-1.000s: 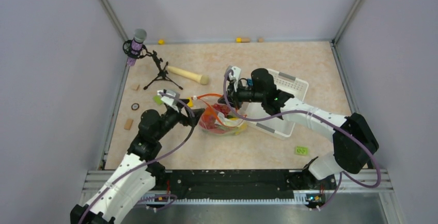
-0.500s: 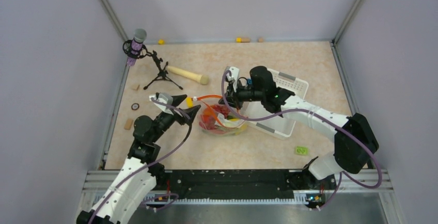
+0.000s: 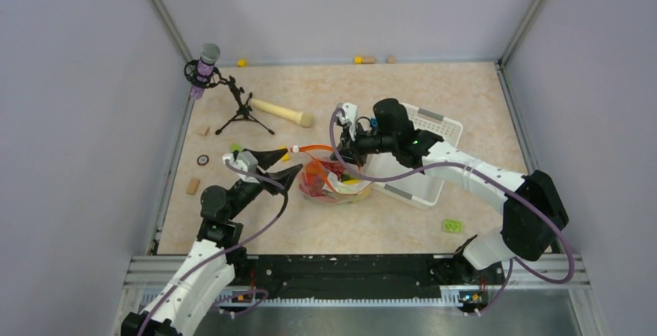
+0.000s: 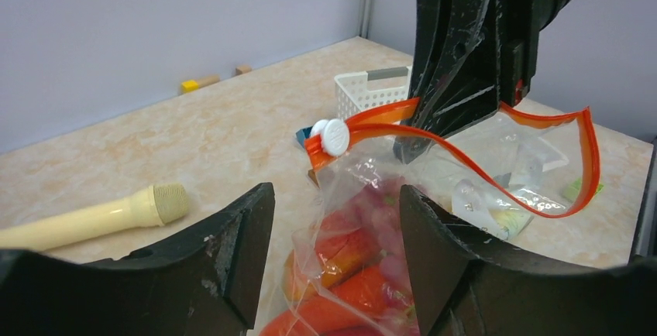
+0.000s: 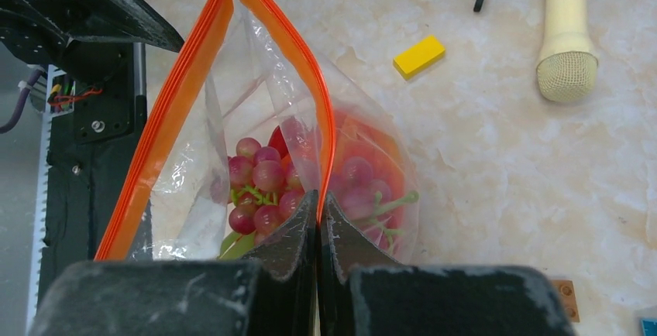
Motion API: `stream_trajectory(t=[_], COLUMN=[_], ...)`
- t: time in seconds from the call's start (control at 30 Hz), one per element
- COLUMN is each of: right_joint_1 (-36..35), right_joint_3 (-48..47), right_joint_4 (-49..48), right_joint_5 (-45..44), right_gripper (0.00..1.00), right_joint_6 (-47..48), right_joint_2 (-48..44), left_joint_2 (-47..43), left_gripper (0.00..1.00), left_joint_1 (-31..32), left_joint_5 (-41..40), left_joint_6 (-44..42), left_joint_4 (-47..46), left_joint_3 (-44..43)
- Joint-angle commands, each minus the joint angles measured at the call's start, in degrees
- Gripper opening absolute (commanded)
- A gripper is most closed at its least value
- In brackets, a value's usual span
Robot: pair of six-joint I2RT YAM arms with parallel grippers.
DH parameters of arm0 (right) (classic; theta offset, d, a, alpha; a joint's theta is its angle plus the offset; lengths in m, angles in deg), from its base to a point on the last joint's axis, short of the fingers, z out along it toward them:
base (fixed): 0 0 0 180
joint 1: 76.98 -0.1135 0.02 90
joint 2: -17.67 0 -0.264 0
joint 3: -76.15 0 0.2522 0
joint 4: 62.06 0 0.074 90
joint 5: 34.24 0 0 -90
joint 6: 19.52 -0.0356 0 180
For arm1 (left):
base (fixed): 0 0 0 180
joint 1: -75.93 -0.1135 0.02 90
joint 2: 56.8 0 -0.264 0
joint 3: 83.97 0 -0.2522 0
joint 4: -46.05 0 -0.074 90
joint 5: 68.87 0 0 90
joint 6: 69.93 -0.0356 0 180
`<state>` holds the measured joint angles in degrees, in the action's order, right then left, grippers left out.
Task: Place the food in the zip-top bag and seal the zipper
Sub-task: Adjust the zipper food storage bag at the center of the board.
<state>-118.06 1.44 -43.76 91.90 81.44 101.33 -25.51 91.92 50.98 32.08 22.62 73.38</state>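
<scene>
The clear zip-top bag (image 3: 335, 184) lies at mid-table with its mouth open and its orange-red zipper (image 3: 314, 148) lifted. Red grapes (image 5: 262, 184) and orange-red food pieces (image 4: 352, 252) are inside it. My right gripper (image 3: 342, 155) is shut on the zipper strip (image 5: 273, 38), pinching it at the fingertips (image 5: 318, 199). The white slider (image 4: 334, 136) sits at the strip's left end. My left gripper (image 3: 279, 169) is open just left of the bag. In the left wrist view its fingers (image 4: 242, 237) frame the bag's side without gripping it.
A white perforated basket (image 3: 434, 131) stands right of the bag, under the right arm. A cream handheld microphone (image 3: 280, 111) and a microphone tripod (image 3: 242, 110) are at the back left. A yellow block (image 5: 418, 56) lies near the bag, and a green block (image 3: 452, 226) at the front right.
The left arm has hardly shifted, and its open jaws are now closing. The right gripper still holds the zipper edge up.
</scene>
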Motion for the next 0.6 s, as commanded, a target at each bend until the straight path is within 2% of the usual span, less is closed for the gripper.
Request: stream_trajectory(t=[0.0, 0.13, 0.57], right_joint_1=[0.47, 0.47, 0.46], right_joint_3=[-3.12, -3.17, -4.77], right_joint_4=[2.18, 2.2, 2.73], right_joint_5=[3.13, 4.75, 4.03], right_gripper=[0.0, 0.0, 0.0], right_joint_6=[2.83, 3.27, 3.39], right_joint_2=[-2.28, -2.63, -2.71], left_joint_2=[1.33, 3.62, 8.77], left_gripper=[0.65, 0.6, 0.29], left_joint_1=[-0.34, -0.39, -0.43], left_joint_5=[4.08, 6.88, 10.01], left_joint_6=[0.83, 0.85, 1.8], left_joint_4=[-8.74, -11.18, -16.97], left_joint_3=[0.89, 0.64, 1.35])
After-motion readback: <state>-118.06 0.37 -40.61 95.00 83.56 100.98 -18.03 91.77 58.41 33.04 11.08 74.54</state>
